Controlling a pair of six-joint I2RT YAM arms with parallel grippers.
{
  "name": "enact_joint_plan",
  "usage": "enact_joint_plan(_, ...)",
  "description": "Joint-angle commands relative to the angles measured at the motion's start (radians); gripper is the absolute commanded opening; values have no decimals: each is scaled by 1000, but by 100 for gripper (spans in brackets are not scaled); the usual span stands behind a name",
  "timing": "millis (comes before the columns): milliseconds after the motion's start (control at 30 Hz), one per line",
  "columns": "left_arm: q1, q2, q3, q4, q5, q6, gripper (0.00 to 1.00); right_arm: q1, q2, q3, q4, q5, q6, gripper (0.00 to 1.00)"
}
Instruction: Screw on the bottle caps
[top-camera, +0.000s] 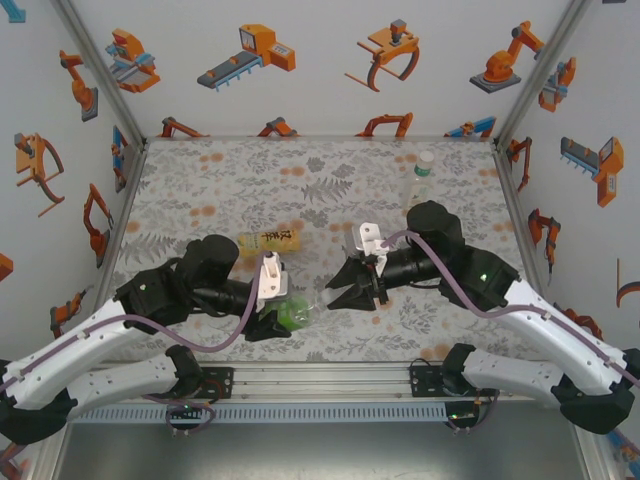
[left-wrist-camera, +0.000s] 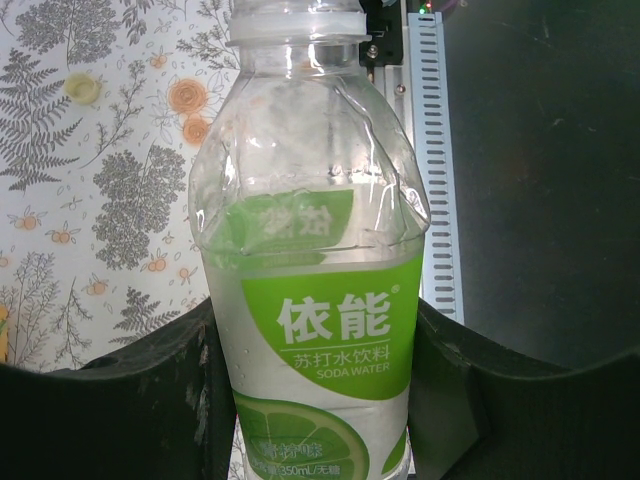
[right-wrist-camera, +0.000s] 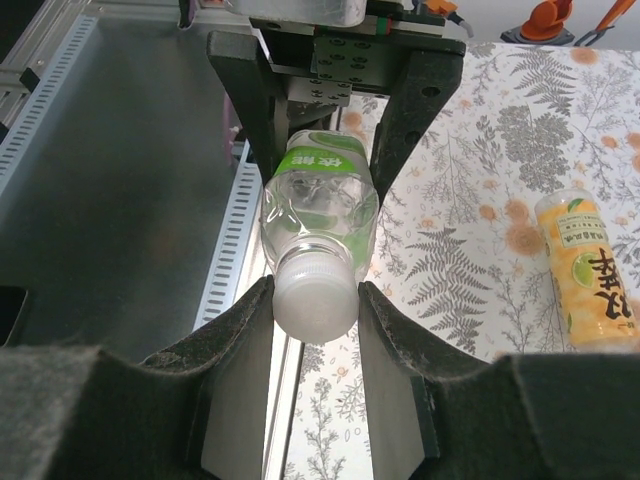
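My left gripper (top-camera: 283, 318) is shut on the body of a clear bottle (top-camera: 298, 314) with a green label, holding it on its side well above the table near the front edge. In the left wrist view the dark fingers (left-wrist-camera: 150, 400) press the bottle (left-wrist-camera: 320, 300) on both sides, and its pale cap (left-wrist-camera: 295, 20) points away. My right gripper (right-wrist-camera: 315, 305) is shut on that white cap (right-wrist-camera: 312, 295), one pad touching each side. The two grippers face each other along the bottle (right-wrist-camera: 318, 190).
An amber-yellow bottle (top-camera: 270, 240) with a yellow label lies on the patterned cloth behind the left gripper, also at the right of the right wrist view (right-wrist-camera: 587, 270). A clear capped bottle (top-camera: 421, 178) stands at the back right. A slotted metal rail (top-camera: 320, 380) runs along the near edge.
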Motion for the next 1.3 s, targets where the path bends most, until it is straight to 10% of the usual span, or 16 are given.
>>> enact_joint_plan(0,-4,-17,16,64,5,16,0,13,10,-8,26,-30,9,0)
enact_joint_plan(1267,-2,-11,16,131,5,3,0,36,10,-54,83,-43,3,0)
